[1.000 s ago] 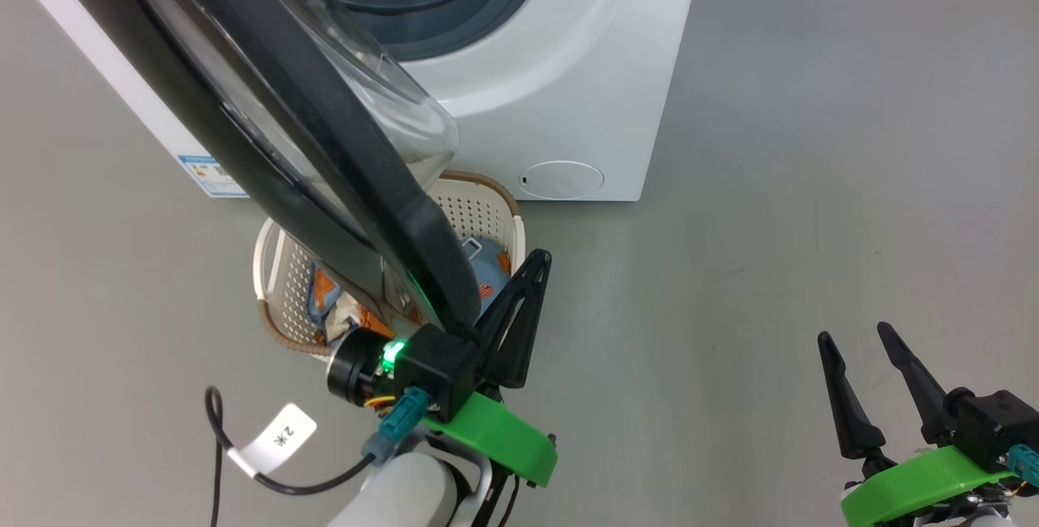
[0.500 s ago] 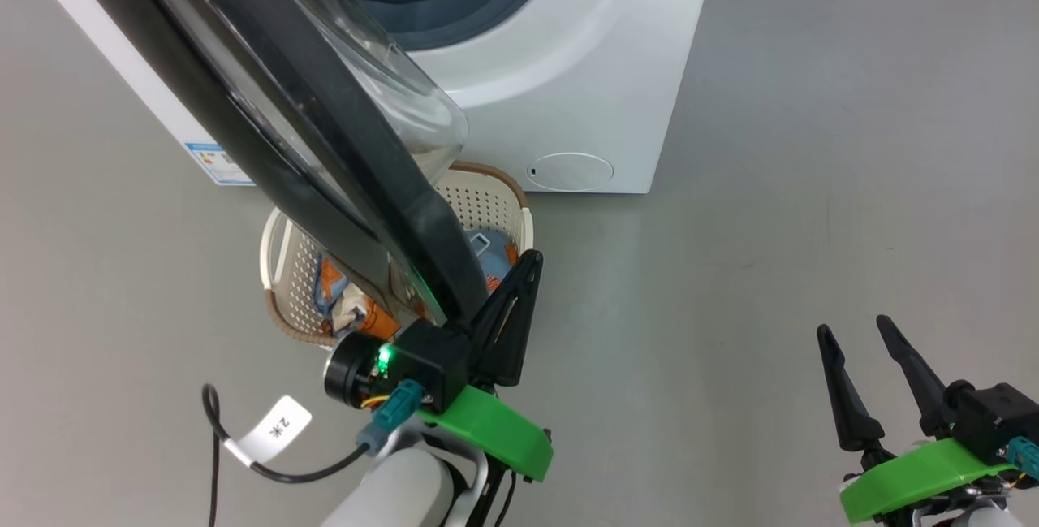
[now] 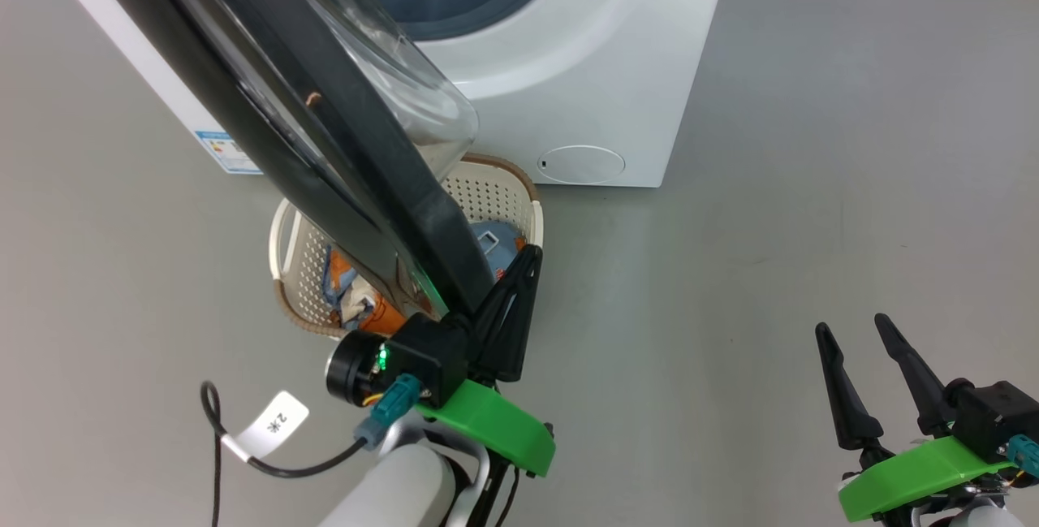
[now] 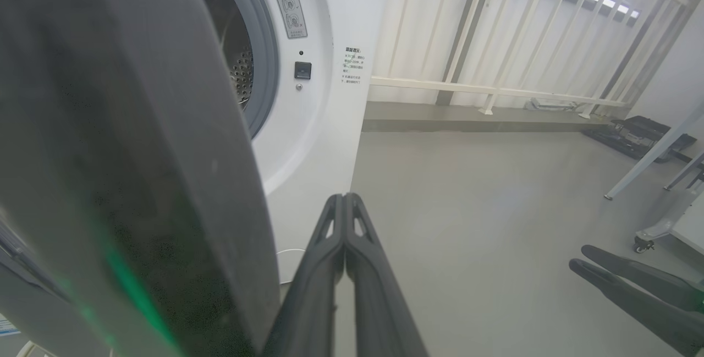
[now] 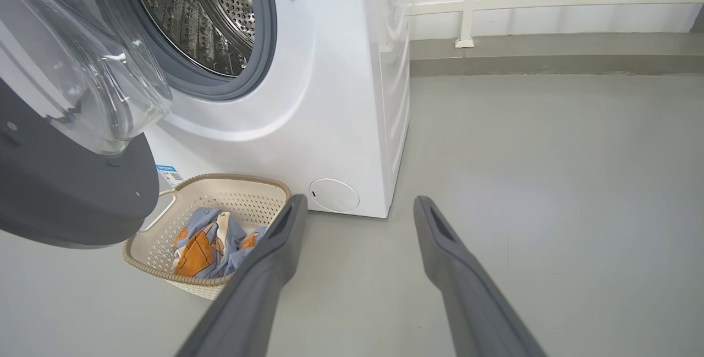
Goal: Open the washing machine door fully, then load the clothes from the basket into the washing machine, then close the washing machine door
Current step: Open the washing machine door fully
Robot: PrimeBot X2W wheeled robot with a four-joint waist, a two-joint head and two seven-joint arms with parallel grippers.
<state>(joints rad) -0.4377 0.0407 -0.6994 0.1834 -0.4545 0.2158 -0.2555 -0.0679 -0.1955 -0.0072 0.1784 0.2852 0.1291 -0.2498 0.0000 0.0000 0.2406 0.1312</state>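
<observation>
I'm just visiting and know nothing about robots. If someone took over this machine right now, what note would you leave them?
Left gripper: jaws shut on nothing, lying along the rim of the large round black-framed glass washing machine door.
Right gripper: jaws open, empty, low above the grey floor.
The light blue cartoon-printed clothes lie in the cream perforated plastic basket, in front of the big white washing machine.
Done: door swung well out.
Left: open it fully if needed, load the clothes, close the door.
</observation>
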